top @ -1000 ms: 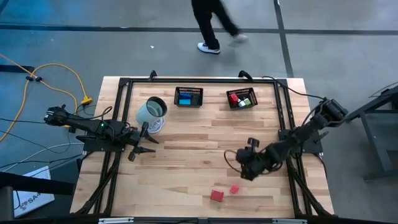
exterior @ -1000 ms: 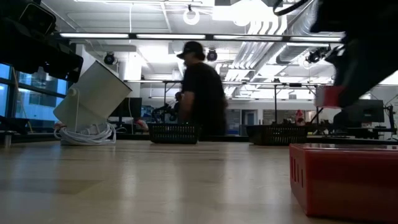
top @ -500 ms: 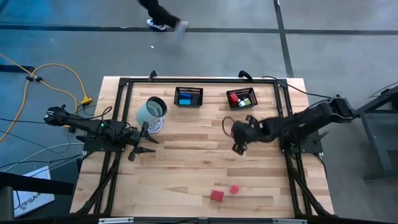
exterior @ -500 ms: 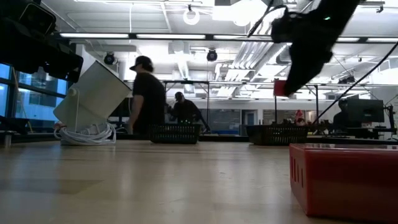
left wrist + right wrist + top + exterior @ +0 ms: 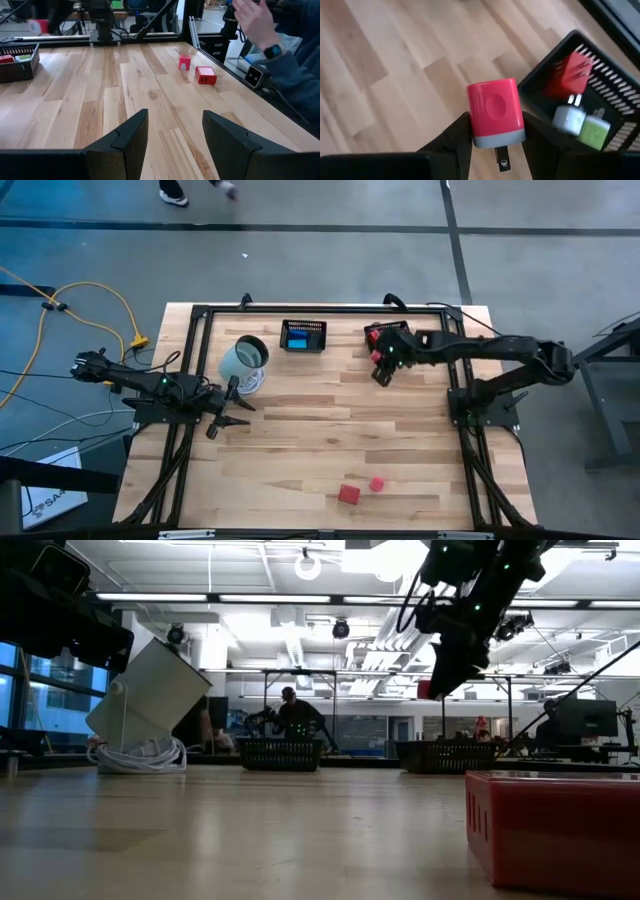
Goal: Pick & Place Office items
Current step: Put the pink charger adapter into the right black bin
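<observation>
**Red plug held just short of the basket: a drop now could miss**

Nearest the camera, at the lower centre of the overhead frame, a red block (image 5: 348, 494) and a smaller pink piece (image 5: 377, 484) lie just beside each other on the wooden surface (image 5: 300, 440), not yet collected.

In the middle left of the frame the left end effector (image 5: 222, 417) waits low over the surface with its fingers spread and nothing between them. Beside it a white cup-shaped device (image 5: 243, 360) leans over a coil of white cable.

Farther back, upper right of centre, the right end effector (image 5: 495, 137) grips a red plug with a grey base (image 5: 495, 112) between its dark fingers (image 5: 457, 137). It hangs above the surface at the near edge of the right basket (image 5: 400, 348), which already holds a red piece (image 5: 570, 75), a white one (image 5: 568, 119) and a green one (image 5: 594, 132). The left basket (image 5: 303, 337), upper centre, holds a blue item (image 5: 300, 340).

The risks, as judged from here:
- The plug appears to sit over bare wood rather than over the basket; opening now would probably land it outside.
- Coming in low could catch the basket's rim and shove the light mesh or tip it.
- The plug is pinched near its base, so a knock might twist it free.
- Dropped on the pieces inside, it could bounce out.

A person's hand (image 5: 255, 22) with a wristwatch shows past the surface's edge in the left wrist view.
</observation>
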